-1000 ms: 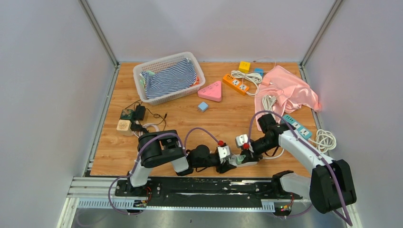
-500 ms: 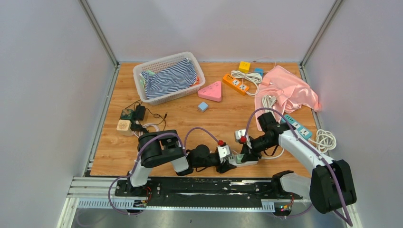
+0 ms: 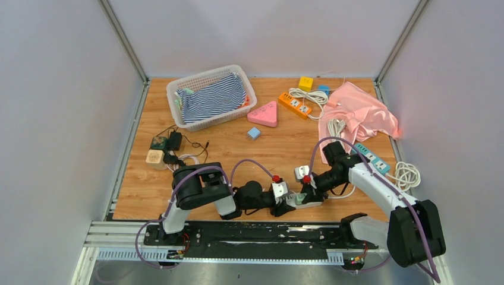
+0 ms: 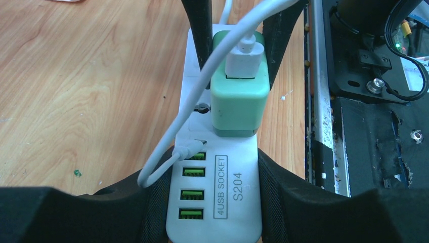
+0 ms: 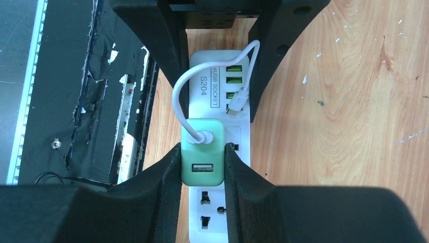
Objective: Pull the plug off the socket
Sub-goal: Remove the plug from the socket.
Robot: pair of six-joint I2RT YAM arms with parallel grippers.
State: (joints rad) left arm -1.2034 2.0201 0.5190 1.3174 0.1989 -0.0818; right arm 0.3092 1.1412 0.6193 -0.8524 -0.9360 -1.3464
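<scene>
- Since a second ago the right arm (image 3: 368, 184) has lifted its wrist slightly and settled back to almost the same place over the strip, while the left arm (image 3: 202, 190) has stayed as it was
- Wooden table (image 3: 279, 154) carries everything, with both arms reaching to its near edge, just in front of their bases
- White basket (image 3: 178, 89) sits at the far left with a striped cloth (image 3: 211, 98) in it, and a pink cloth (image 3: 359, 110) lies at the far right, both well apart from the grippers
- White power strip (image 4: 238, 202) lies flat along the near edge, its row of green USB ports toward the left arm
- Left gripper (image 4: 210, 167) is at half width, its fingers (image 4: 283, 197) pressed against the two long sides of the strip at the USB end
- Right gripper (image 5: 202, 152) is closed narrow, its fingers (image 5: 169, 172) clamping the green plug (image 5: 202, 162) from both sides
- Green plug stands upright and is seated in the socket next to the USB ports, its base against the strip's face
- White cable (image 4: 202, 86) loops from the top of the plug down to the USB ports; I cannot tell whether that end is inserted
</scene>
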